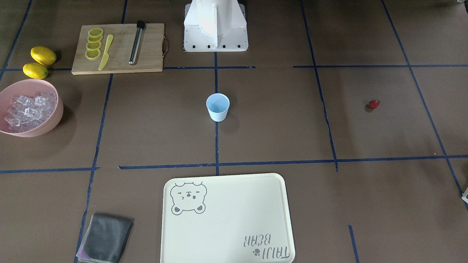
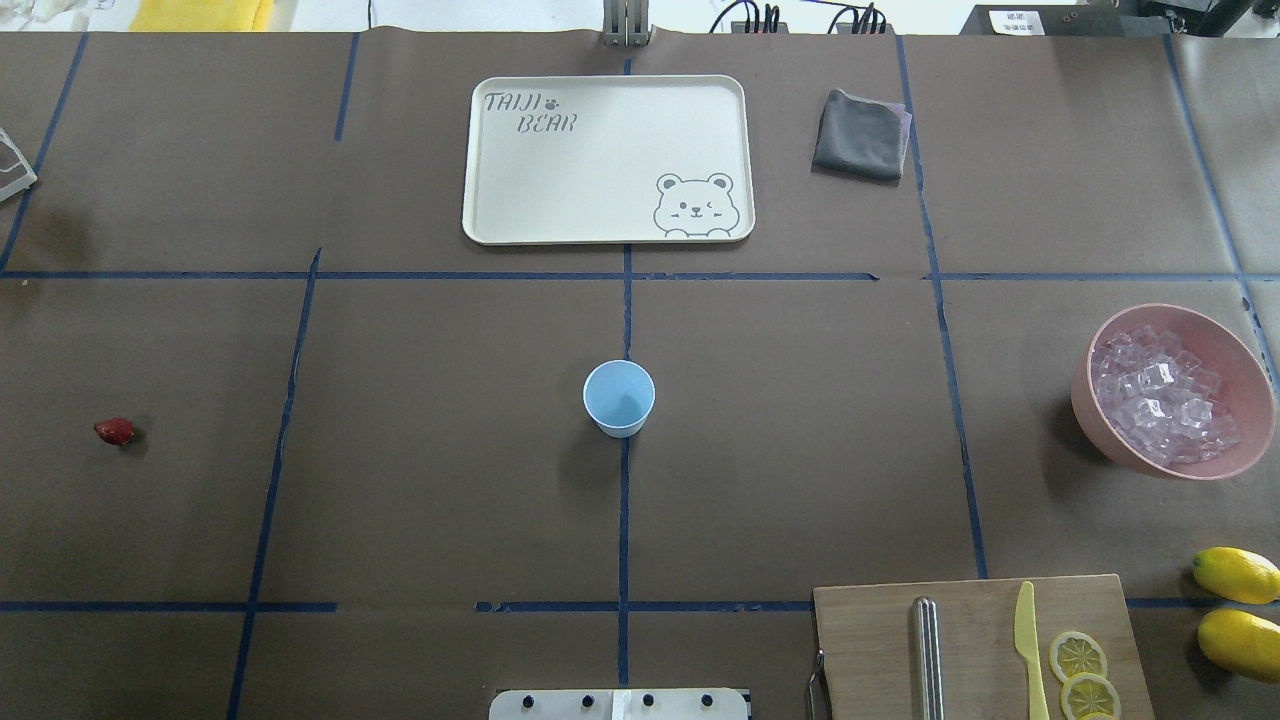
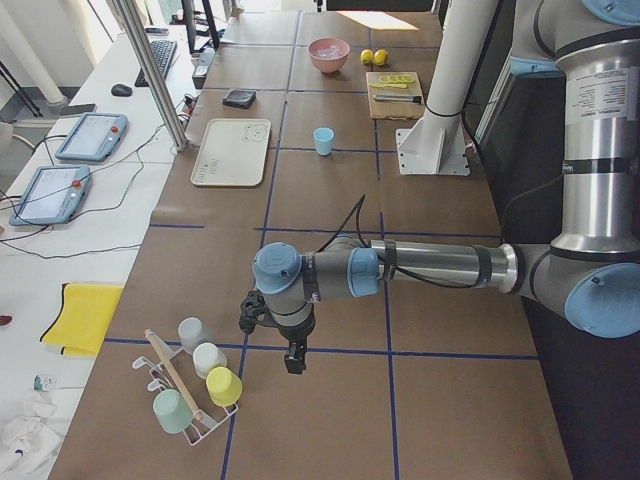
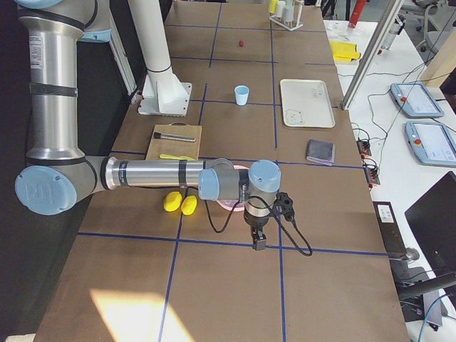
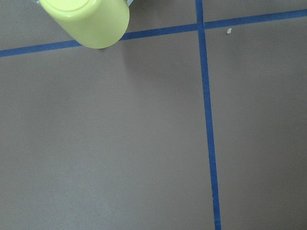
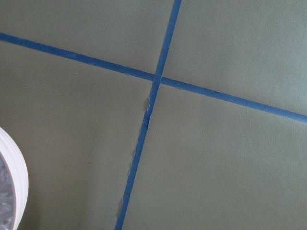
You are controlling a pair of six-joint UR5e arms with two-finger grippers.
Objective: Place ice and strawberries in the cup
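Left gripper [image 3: 293,358] hangs at the table's left end, right gripper [image 4: 257,241] near the bowl [image 2: 1085,405] of ice [image 2: 1160,395] – can't tell if either is spread. Strawberry [image 2: 114,431] lies left of the centre cup [image 2: 619,397] – left arm nearer

A cream tray [image 1: 234,215] printed with a bear and "TAIJI BEAR" lay flat on the brown table, with a folded grey cloth [image 1: 106,237] near one of its corners. A wooden cutting board [image 1: 150,51] carried four lemon slices [image 1: 94,44] in a row, a yellow knife [image 1: 105,53] just beside them and a steel rod [image 1: 136,43] with a black tip. Two whole lemons [image 1: 43,55] sat between the board and a pink bowl [image 1: 55,117]. At one end of the table a wire rack [image 3: 168,385] held four pastel cups [image 3: 224,385].
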